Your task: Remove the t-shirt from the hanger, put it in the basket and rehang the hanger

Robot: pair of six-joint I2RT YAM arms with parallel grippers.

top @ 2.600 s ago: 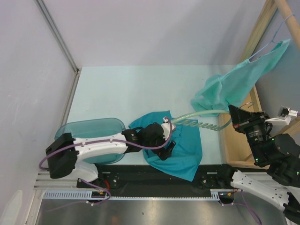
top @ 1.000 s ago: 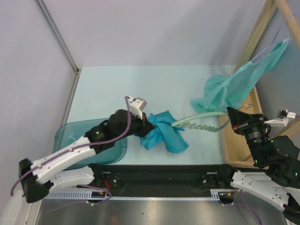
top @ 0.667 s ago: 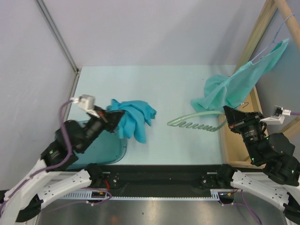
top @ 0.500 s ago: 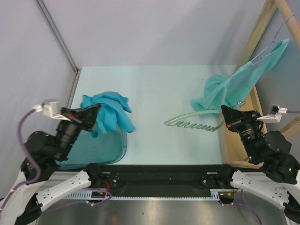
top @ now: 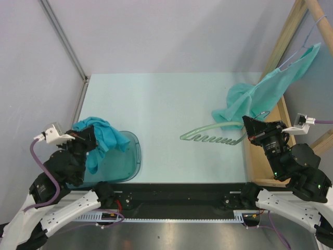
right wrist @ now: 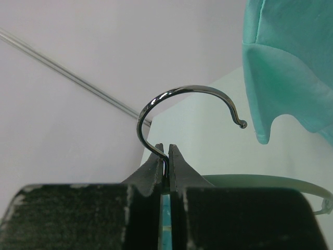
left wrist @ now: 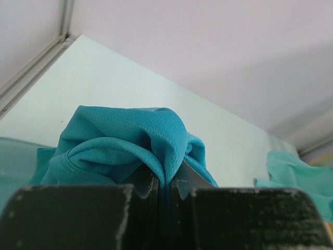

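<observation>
Pale mint desk point(top: 171, 104) carries a teal bin point(top: 131, 156) at its near left corner and a wooden rack point(top: 287, 32) on the right, where a green garment point(top: 260, 96) droops beside the hanger point(top: 213, 136). Above the bin the left pincer point(left wrist: 165, 182) pinches the bunched blue t-shirt point(top: 101, 136) tight, well apart from the hanger. The right pincer point(right wrist: 167, 156) is clamped on the metal hook point(right wrist: 177, 96), while the hanger's pale green bar hangs in the air above the desk

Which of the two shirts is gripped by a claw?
The darker blue t-shirt, pinched in the left claw over the bin; the paler green shirt hangs on the wooden rack, ungripped.
</observation>
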